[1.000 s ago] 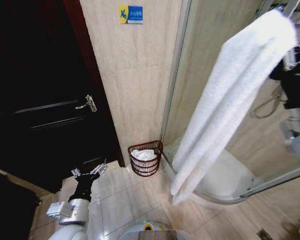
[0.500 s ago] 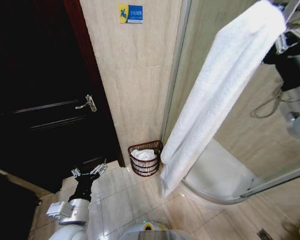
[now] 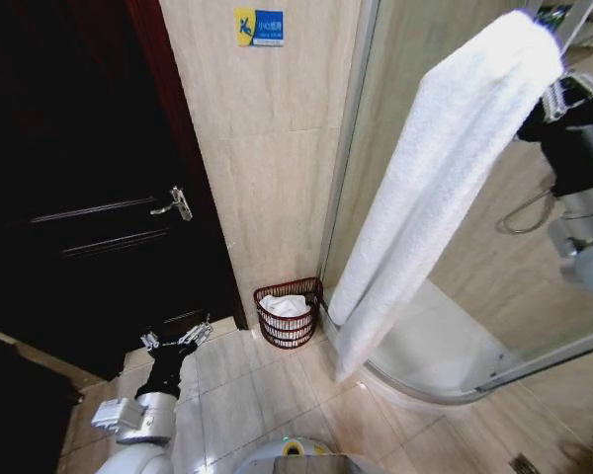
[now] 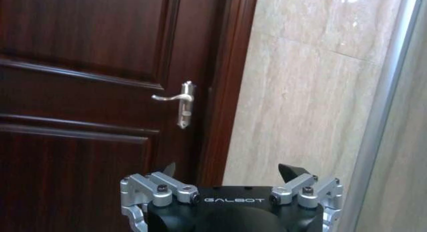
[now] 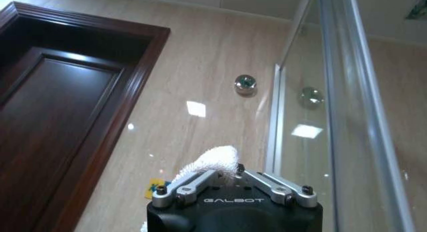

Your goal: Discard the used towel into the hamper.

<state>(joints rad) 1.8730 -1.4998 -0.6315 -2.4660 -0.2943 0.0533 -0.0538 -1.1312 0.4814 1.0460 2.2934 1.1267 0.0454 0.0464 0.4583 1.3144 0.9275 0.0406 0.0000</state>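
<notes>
A long white towel [image 3: 430,197] hangs from my raised right gripper [image 3: 555,61] at the upper right, in front of the glass shower wall. Its lower end dangles just right of the hamper [image 3: 289,334]. In the right wrist view the right gripper [image 5: 230,173] is shut on a fold of the towel [image 5: 213,159]. The hamper is a small reddish-brown wire basket on the floor against the tiled wall, with white cloth [image 3: 285,305] inside. My left gripper [image 3: 170,341] waits low on the left near the door, and in its wrist view the left gripper [image 4: 230,170] is open with nothing in it.
A dark wooden door [image 3: 89,197] with a metal handle [image 3: 175,204] is on the left. The curved glass shower enclosure [image 3: 474,286] and its white tray [image 3: 440,355] lie to the right. Beige floor tiles [image 3: 267,395] lie in front of the hamper.
My right arm has carried the towel's top a little leftward. The hanging end swung left toward the hamper, then back slightly. The left arm has stayed put.
</notes>
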